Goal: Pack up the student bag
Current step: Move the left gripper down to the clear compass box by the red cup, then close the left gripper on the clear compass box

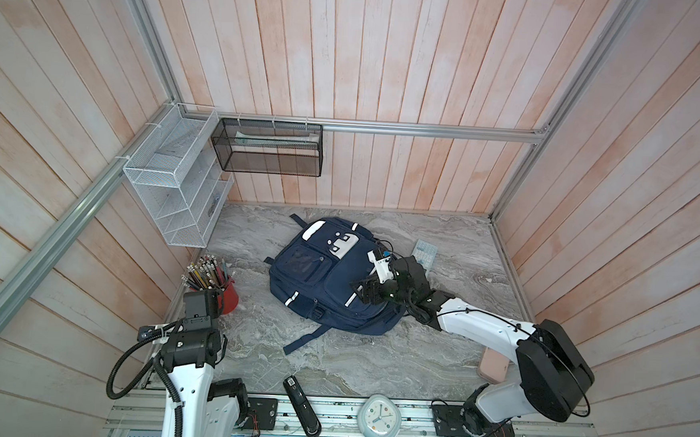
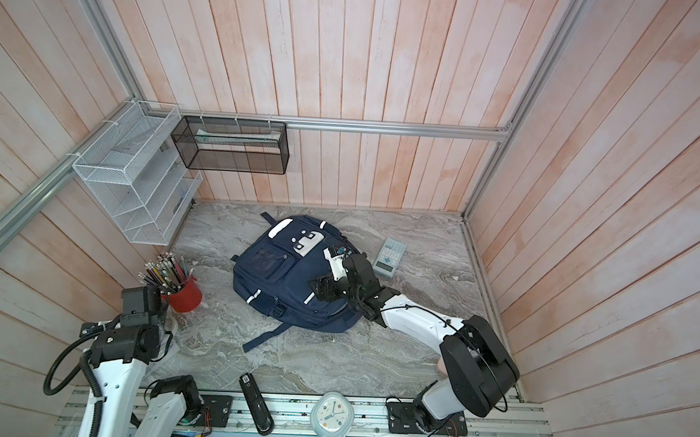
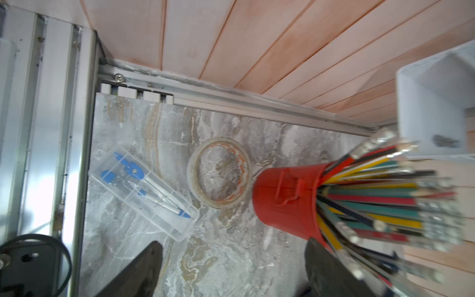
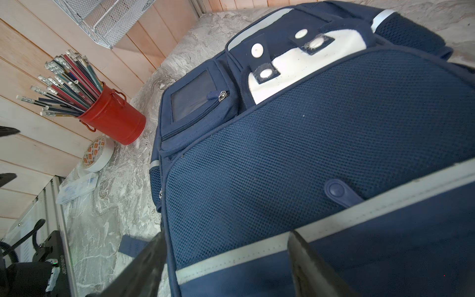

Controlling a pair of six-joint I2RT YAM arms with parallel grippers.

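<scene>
The student bag [image 1: 315, 275] lies flat mid-table [image 1: 373, 354], front pockets up, with a calculator [image 2: 389, 255] just beside it on the far right. The right gripper [image 4: 226, 241] hangs over the bag's right side with its jaws wide. A white stripe [image 4: 257, 253] runs between them and nothing is pinched, though it's hard to tell if the tips touch fabric. The left gripper [image 3: 232, 244] is at the near left, jaws wide and empty too, by the red pencil cup [image 3: 288, 200], a tape roll [image 3: 219, 172] and a clear compass case [image 3: 144, 192].
</scene>
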